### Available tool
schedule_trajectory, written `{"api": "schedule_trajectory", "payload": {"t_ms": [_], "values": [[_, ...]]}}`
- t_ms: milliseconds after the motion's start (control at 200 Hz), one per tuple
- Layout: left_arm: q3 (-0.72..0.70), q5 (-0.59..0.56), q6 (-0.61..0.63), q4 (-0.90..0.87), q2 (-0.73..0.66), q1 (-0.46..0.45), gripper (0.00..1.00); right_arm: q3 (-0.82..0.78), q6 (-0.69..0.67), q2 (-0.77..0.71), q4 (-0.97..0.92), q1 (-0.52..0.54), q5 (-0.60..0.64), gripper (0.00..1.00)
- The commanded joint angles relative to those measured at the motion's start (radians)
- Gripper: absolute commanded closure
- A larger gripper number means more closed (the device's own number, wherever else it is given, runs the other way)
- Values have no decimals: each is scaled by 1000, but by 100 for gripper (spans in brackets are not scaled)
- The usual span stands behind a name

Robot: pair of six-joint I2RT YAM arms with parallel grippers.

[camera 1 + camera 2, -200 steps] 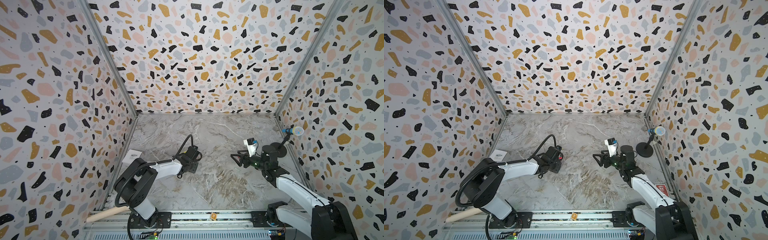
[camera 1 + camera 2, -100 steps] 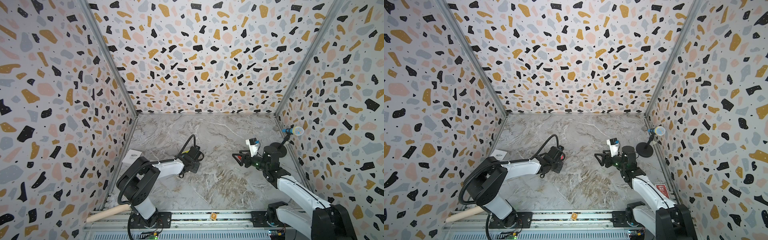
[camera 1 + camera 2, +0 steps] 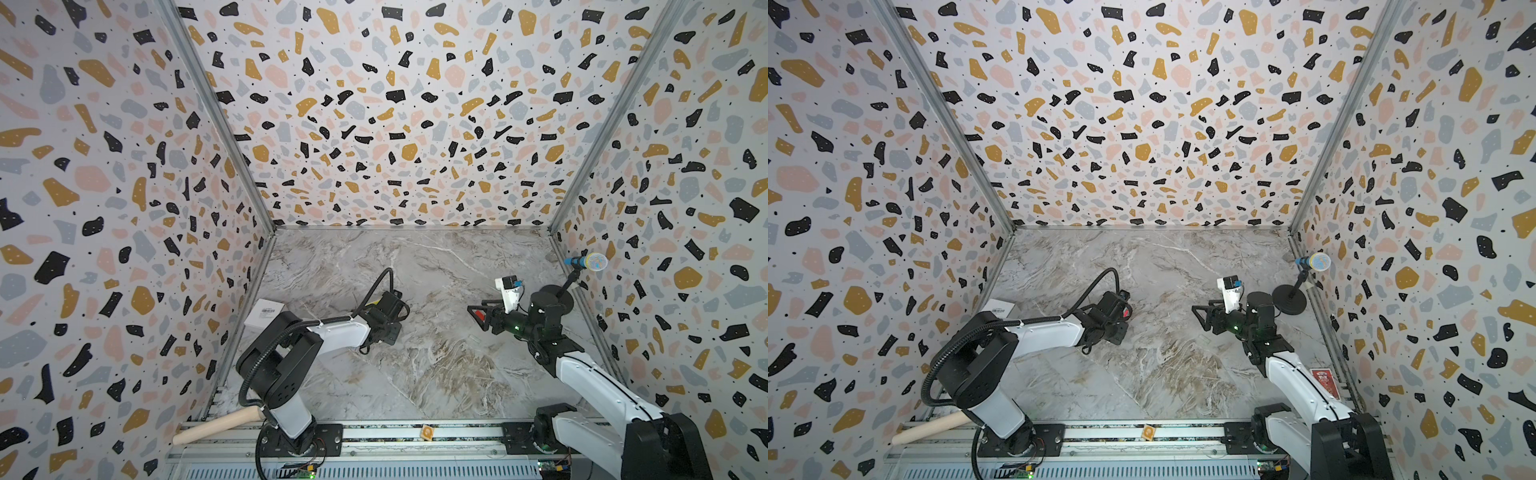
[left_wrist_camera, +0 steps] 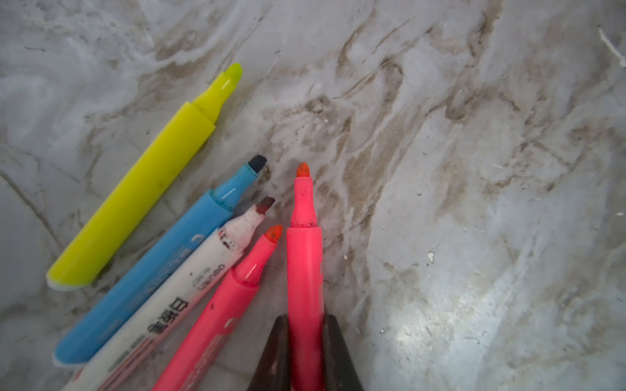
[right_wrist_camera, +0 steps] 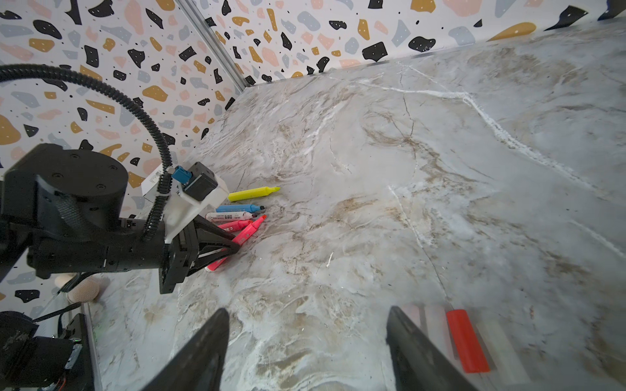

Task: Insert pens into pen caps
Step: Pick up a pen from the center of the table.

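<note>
Newly closed, the left gripper (image 4: 305,320) holds a pink pen (image 4: 304,257) lengthwise, tip ahead; the red cap (image 5: 466,340) lies beside the wide right gripper (image 3: 476,318), mid-right in a top view.

Five pens (image 5: 233,215) are lying side by side on the left half of the table (image 5: 406,169), tips all pointing away from the left gripper (image 4: 306,320). The pen at one end of the row (image 4: 305,270) is sitting between that gripper's fingers (image 4: 277,352), touching both. The pen at the other end (image 4: 142,189) is lying slightly apart from its neighbour.

The right gripper (image 5: 306,310) is hanging well apart on the right half, its gap holding nothing. A cap (image 5: 467,340) is lying just outside one finger, and blurred shapes beside it may be more caps. A microphone stand (image 3: 1289,301) is standing behind the right arm, at the table's right edge.
</note>
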Motion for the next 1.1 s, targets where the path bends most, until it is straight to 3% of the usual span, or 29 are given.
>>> {"api": "schedule_trajectory", "payload": {"t_ms": [0, 716, 1091], "values": [[-18, 47, 2, -43, 35, -6, 100, 21, 6, -34, -34, -5, -10, 26], [-44, 109, -17, -5, -103, -6, 100, -17, 34, -56, -19, -4, -79, 26], [-131, 211, -60, 155, -279, -5, 100, -33, 120, 9, 111, 22, -295, 24]]}}
